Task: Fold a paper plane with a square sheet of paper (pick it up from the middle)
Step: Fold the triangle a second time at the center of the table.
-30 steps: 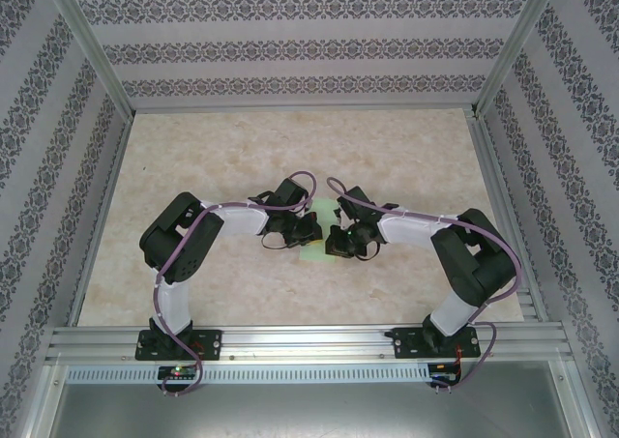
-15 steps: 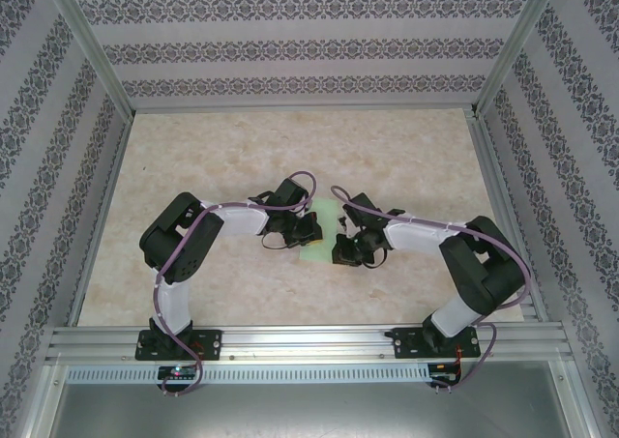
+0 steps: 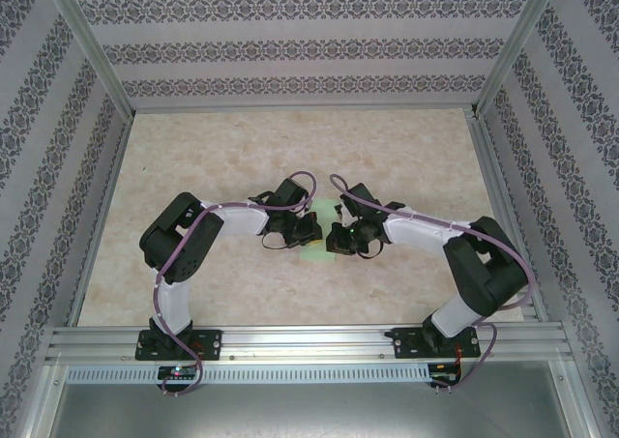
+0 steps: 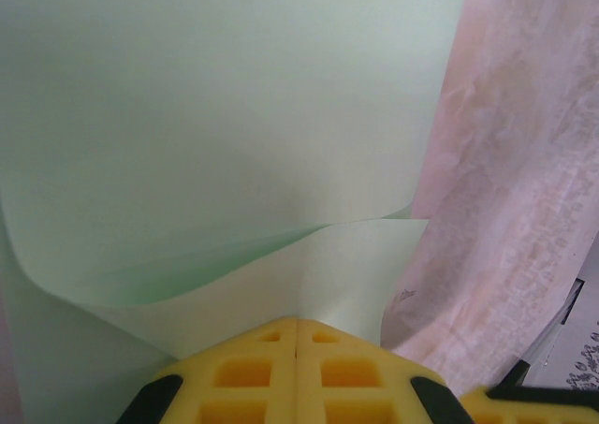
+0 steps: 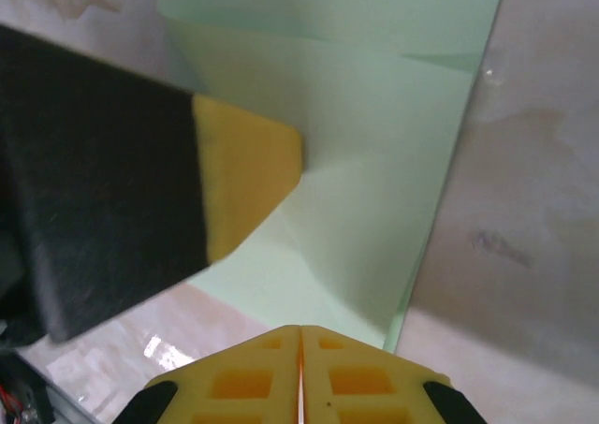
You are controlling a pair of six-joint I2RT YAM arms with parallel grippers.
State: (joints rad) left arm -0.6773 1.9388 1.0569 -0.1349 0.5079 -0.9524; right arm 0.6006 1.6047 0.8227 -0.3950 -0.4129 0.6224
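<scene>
Now right gripper (image 5: pixel 300 330) back over square sheet of paper (image 5: pixel 374 115) after brief swing outward; jaws together, tips near sheet edge. Left gripper (image 4: pixel 298 323) unmoved, jaws together at folded flap. Sheet on table (image 3: pixel 406 158) between grippers, partly folded; creasing likely resumes.

I work on a counter (image 3: pixel 242 148) topped with pale beige, marble-like veining, evenly and softly lit. Wallpaper (image 3: pixel 290 46) in white with dark floral bands running in stripes closes it in on the far side, the left and the right. Bare aluminium posts (image 3: pixel 87 51) rise slantwise at the two far corners. Along my near edge lies a ribbed aluminium rail (image 3: pixel 309 341), and nearer still a plain grey panel (image 3: pixel 290 409).
</scene>
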